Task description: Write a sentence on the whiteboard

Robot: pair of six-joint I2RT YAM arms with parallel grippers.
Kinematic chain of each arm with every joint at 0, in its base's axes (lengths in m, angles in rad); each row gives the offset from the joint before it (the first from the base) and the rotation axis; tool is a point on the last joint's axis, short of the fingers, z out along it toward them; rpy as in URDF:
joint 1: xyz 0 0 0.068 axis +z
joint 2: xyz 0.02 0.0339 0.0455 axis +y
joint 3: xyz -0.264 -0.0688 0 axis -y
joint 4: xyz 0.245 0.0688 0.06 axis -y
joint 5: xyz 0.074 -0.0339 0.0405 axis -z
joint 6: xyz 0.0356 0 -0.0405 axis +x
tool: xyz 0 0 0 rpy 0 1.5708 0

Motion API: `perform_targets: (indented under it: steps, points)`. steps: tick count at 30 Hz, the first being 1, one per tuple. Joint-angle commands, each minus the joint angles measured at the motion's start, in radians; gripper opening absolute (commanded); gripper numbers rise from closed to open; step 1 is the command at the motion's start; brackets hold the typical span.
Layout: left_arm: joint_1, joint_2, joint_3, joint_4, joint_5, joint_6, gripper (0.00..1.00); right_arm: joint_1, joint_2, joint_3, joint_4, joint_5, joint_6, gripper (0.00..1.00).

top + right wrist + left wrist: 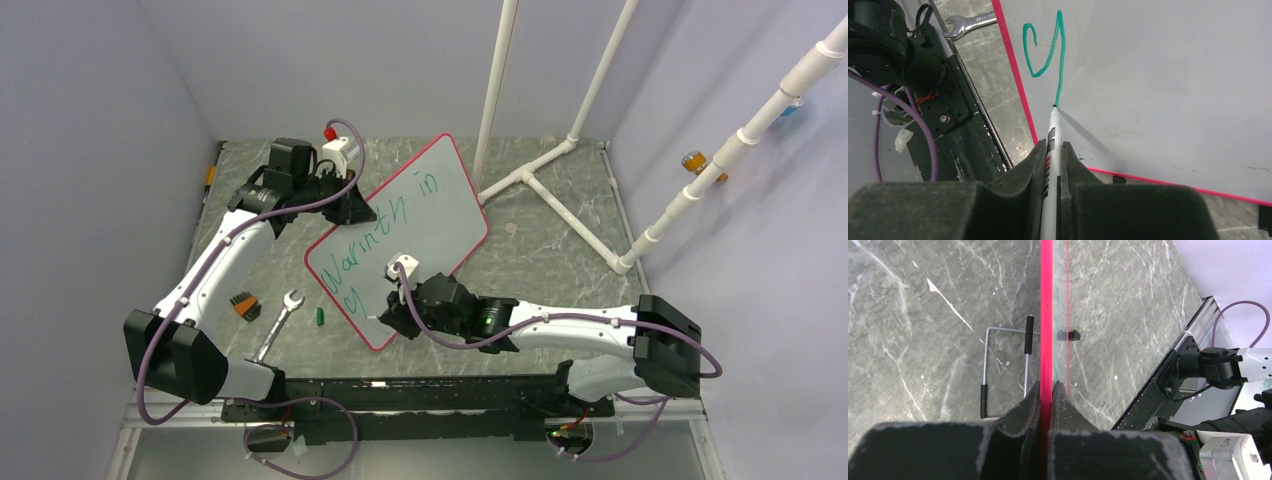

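The whiteboard [425, 210] has a smooth, faintly glossy white face and a shiny red plastic-looking rim. The table [560, 265] is grey and marble-veined, with a low sheen. The wrench [278, 323] is bright metal. The marker [1053, 127] barrel looks like glossy white plastic.

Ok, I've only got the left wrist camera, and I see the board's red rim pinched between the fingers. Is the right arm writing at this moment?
Observer: Yes, the right gripper is shut on a marker whose tip touches the whiteboard at the end of a green stroke.
Operator: How much is written?
Observer: The sentence reads "Warmth in" on one line, with a "y" started below it.
Operator: Anything loose beside the board?
Observer: A wrench and a small green cap lie on the table, left of its near corner in the top view.
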Motion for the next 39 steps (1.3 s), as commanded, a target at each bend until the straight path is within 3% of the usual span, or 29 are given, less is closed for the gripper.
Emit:
perform_targets:
  steps: [1, 17, 27, 39]
  points:
    - [-0.011, 0.01, -0.017, 0.005, -0.122, 0.111, 0.0, 0.007, 0.015, 0.015, 0.025, 0.041, 0.007, 0.0]
    - [-0.011, 0.008, -0.017, 0.003, -0.123, 0.112, 0.0, 0.018, 0.055, 0.156, -0.004, 0.02, -0.034, 0.0]
    - [-0.011, 0.008, -0.016, 0.003, -0.121, 0.112, 0.0, 0.03, -0.057, 0.137, -0.015, -0.009, -0.009, 0.0]
    - [-0.011, 0.006, -0.019, 0.005, -0.117, 0.11, 0.0, 0.028, -0.048, 0.156, -0.044, 0.154, -0.006, 0.0]
